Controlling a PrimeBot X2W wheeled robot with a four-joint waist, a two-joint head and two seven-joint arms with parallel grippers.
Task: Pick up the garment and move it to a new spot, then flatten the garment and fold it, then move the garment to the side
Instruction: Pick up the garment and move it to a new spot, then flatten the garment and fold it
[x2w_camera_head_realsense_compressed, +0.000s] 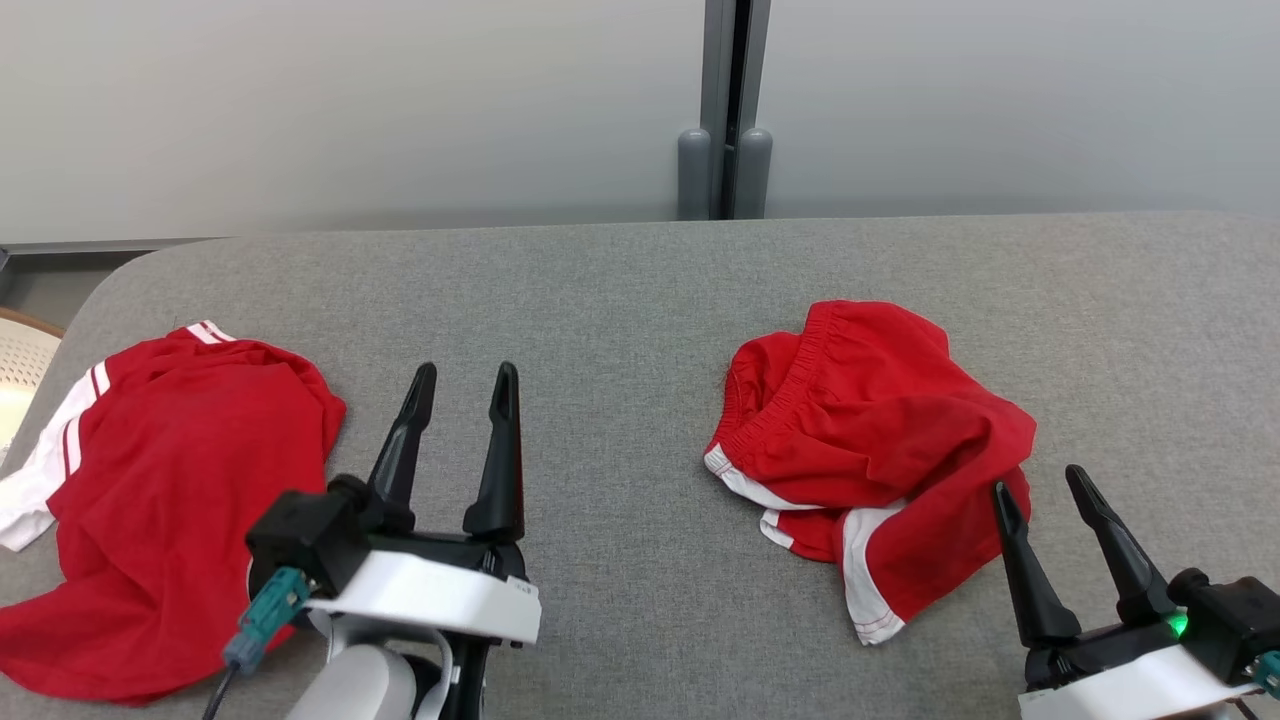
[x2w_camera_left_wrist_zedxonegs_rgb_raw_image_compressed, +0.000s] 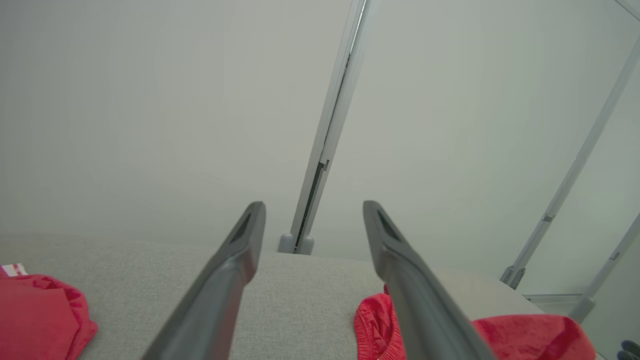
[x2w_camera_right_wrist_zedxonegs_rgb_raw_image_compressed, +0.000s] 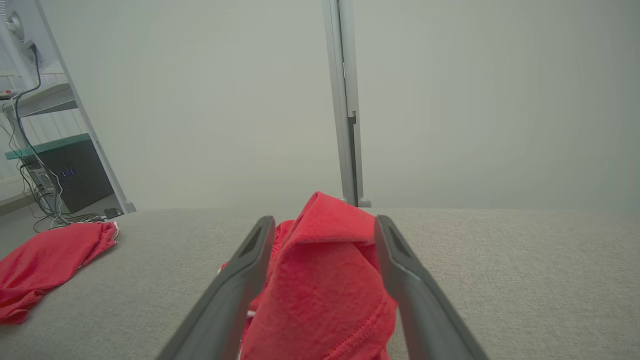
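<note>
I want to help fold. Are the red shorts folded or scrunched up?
Scrunched up. The red shorts lie in a rumpled heap on the grey table, waistband bunched.

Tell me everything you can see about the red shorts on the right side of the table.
The red shorts look like thin, soft sports fabric, with a gathered elastic waistband and white trim at the leg hems. They lie crumpled and partly folded over themselves, not flattened, on the grey cloth-covered table, right of centre. The right gripper, open, points at their near right edge; whether it touches the cloth I cannot tell.
</note>
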